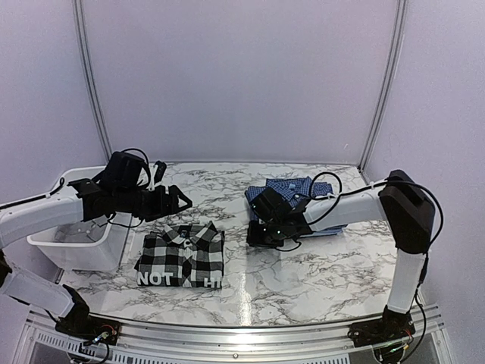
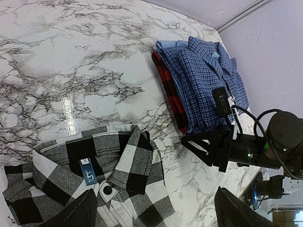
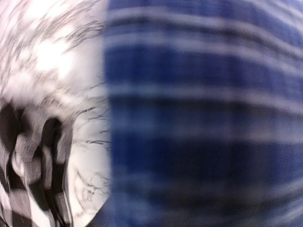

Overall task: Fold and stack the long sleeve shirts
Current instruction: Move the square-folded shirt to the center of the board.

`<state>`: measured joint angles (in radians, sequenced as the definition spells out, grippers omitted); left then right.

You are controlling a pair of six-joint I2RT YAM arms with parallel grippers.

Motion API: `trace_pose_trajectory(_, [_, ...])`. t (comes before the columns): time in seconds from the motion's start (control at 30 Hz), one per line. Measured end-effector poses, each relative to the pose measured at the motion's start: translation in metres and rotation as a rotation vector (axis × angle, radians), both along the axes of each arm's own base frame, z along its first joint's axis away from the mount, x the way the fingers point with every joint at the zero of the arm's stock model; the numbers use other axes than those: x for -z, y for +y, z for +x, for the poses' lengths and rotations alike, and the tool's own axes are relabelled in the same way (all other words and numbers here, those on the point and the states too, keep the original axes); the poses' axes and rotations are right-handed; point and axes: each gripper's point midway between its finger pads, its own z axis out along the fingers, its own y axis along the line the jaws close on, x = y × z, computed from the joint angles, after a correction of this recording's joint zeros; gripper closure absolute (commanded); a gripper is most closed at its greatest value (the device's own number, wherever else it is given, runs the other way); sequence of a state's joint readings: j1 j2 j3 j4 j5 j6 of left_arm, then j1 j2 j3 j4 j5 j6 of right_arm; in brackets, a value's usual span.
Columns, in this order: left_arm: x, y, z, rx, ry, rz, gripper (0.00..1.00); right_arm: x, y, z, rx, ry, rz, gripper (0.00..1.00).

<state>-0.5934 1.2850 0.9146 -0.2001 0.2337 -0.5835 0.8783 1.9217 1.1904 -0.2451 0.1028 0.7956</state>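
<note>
The buffalo-check shirt (image 1: 182, 256) is black and white in large squares, with white block lettering (image 1: 155, 279) along its near edge and a small blue label (image 2: 88, 171) inside the collar. The collared shirt (image 1: 292, 189) is blue with a fine check, and a red-and-black checked cloth (image 2: 171, 97) shows under its edge. The worktop (image 1: 318, 277) is white marble veined in grey and black, and the bin (image 1: 72, 246) is white.
</note>
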Motion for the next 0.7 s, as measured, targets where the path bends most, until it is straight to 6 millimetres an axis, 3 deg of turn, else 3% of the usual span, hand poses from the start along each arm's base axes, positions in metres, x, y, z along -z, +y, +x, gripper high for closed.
trace_pose_trajectory(0.23, [0.001,0.006,-0.004,-0.022,0.001,0.004,0.11,-0.025,0.033,-0.022,-0.175,-0.036,0.066,0.38])
trace_pose_trajectory(0.5, [-0.005,0.017,-0.009,-0.062,-0.007,0.006,0.11,-0.055,0.08,-0.036,-0.361,-0.095,0.202,0.31])
trace_pose_trajectory(0.7, [-0.007,0.023,-0.011,-0.085,-0.005,0.018,0.11,-0.041,0.099,-0.029,-0.404,-0.096,0.205,0.3])
